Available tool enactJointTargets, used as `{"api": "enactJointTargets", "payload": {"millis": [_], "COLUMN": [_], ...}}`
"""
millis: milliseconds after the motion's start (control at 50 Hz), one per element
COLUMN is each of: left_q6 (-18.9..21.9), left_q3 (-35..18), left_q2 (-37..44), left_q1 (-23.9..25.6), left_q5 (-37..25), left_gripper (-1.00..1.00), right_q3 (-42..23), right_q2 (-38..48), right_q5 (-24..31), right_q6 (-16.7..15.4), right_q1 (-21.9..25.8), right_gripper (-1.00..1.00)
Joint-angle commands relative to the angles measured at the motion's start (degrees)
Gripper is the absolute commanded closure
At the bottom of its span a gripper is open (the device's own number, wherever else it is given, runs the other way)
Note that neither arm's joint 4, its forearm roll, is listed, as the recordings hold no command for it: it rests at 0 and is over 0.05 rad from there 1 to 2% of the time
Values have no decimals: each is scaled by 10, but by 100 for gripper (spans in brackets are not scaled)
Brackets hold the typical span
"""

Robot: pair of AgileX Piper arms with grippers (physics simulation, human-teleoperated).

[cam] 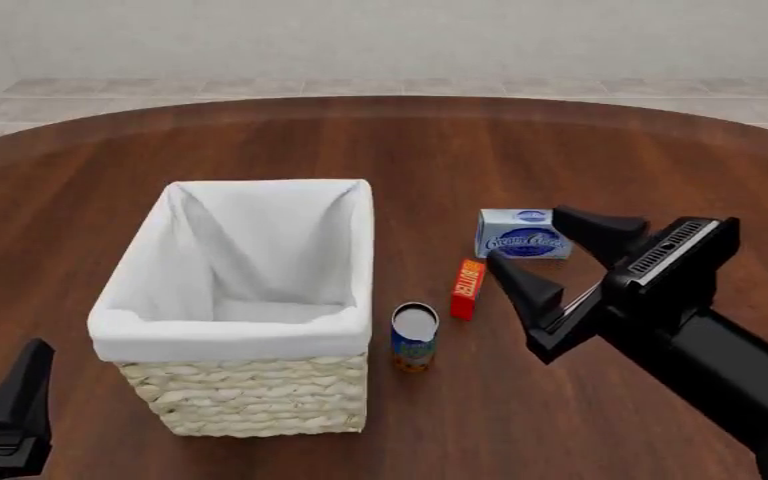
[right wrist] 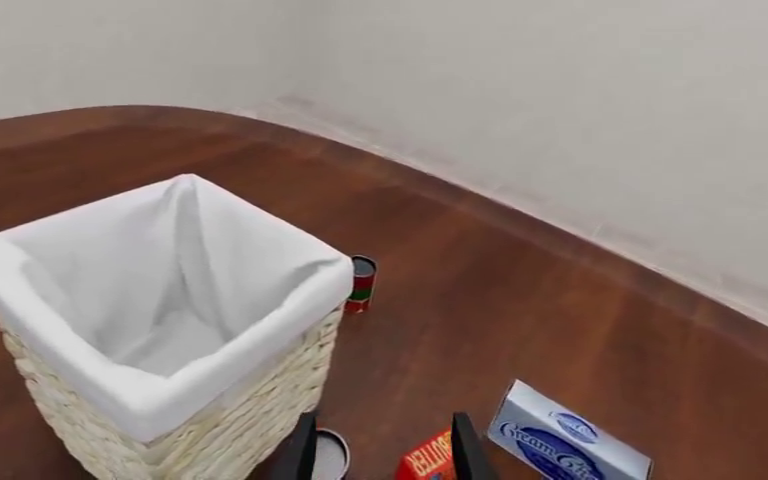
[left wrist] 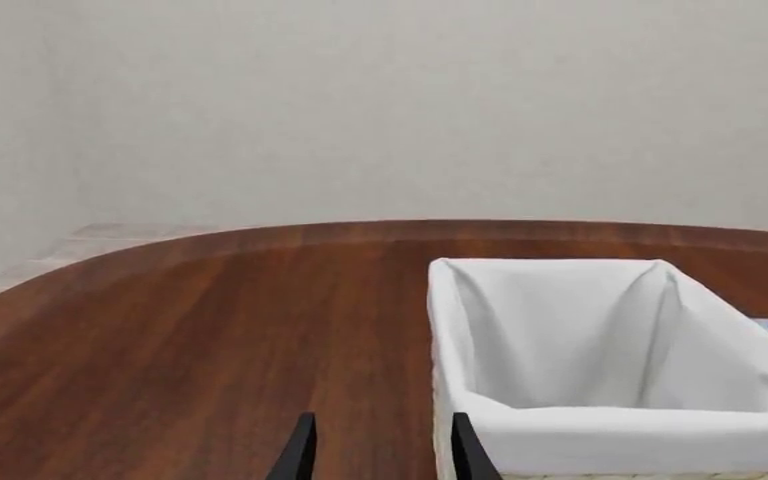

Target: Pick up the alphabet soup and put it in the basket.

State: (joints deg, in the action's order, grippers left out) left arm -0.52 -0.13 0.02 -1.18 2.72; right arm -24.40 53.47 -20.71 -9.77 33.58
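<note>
We see alphabet soup (cam: 414, 337) upright on tabletop (cam: 598, 150), just beside basket (cam: 237, 330) on its right, near front corner. Small red-orange box (cam: 467, 289) stands just beyond can; blue-and-white box (cam: 523, 233) farther back. Right gripper (cam: 558, 262) hovers above tabletop right of can, jaws spread wide, holding nothing. Left gripper (cam: 17, 420) low at near-left, left of basket; we see its jaws parted in wrist view, empty.
</note>
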Motion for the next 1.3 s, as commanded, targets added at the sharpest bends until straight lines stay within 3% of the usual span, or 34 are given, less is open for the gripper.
{"api": "enactJointTargets", "payload": {"millis": [20, 1300], "left_q6": [-1, -5], "left_q3": [0, 0], "left_q2": [0, 0], "left_q1": [0, -4], "left_q5": [0, 7], "left_gripper": [-100, -100], "right_q3": [-5, -19], "right_q2": [35, 199], "right_q5": [-17, -130], "right_q6": [-1, -1], "right_q1": [12, 50], "right_gripper": [-100, -100]}}
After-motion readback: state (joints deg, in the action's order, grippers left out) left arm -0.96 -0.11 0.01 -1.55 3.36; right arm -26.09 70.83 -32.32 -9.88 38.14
